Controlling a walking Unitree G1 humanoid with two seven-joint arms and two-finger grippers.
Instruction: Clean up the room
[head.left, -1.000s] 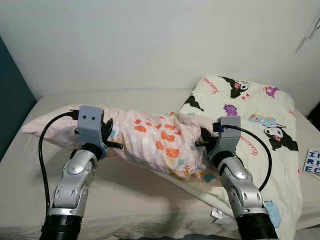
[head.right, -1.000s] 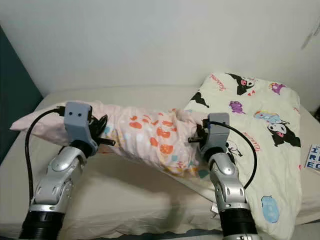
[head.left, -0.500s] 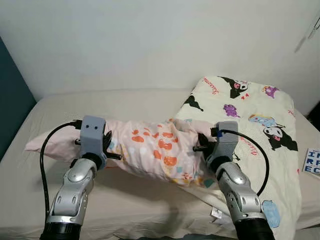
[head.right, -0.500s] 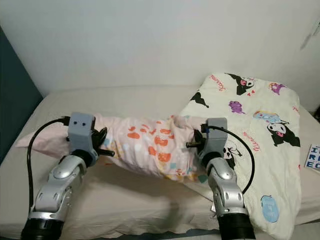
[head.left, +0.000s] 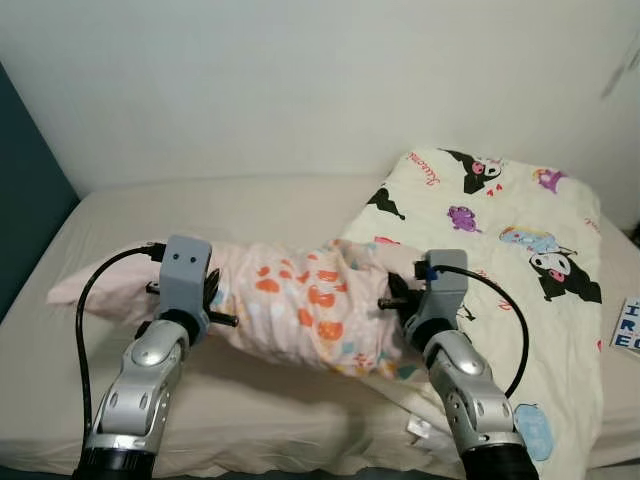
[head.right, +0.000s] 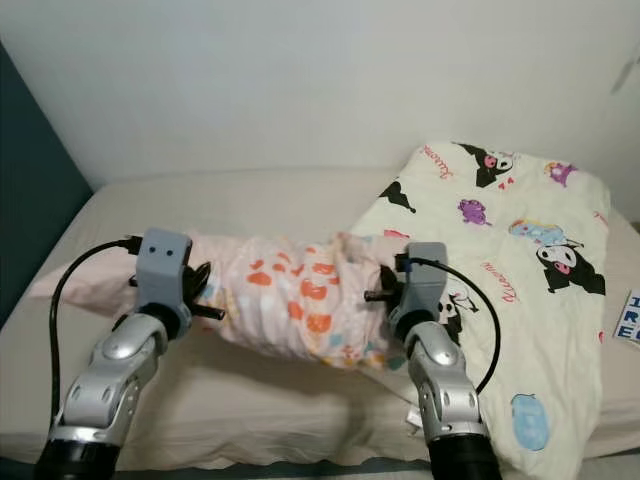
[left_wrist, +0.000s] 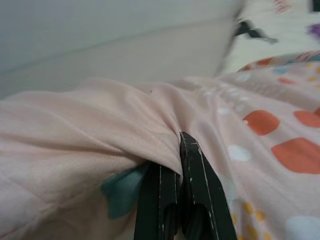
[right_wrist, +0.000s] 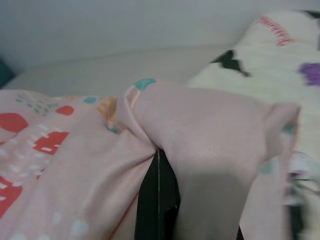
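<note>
Since one second ago, we have lowered the pink pillow (head.left: 300, 310): it was held above the bed (head.left: 250, 400) and now sits lower, though we cannot tell how its underside now lies relative to the mattress. Both arms have come down with it.

We hold the pillow lengthwise across the bed, pink with orange and white spots. Left pincer (left_wrist: 181, 150) is clamped on the fabric near the pillow's middle; in the left wrist view its two black fingers (left_wrist: 200, 190) are pressed together with a fold of pink cloth pinched between them. Right pincer (right_wrist: 159, 165) grips the pillow's right end in the same way, fingers narrow and closed on a bunched fold.

To the right of the pillow lies a cream quilt (head.left: 520, 230) printed with cartoon figures, spread over the right part of the bed, its near edge just beside the right arm. A printed card (head.left: 627, 325) shows at the far right edge.
</note>
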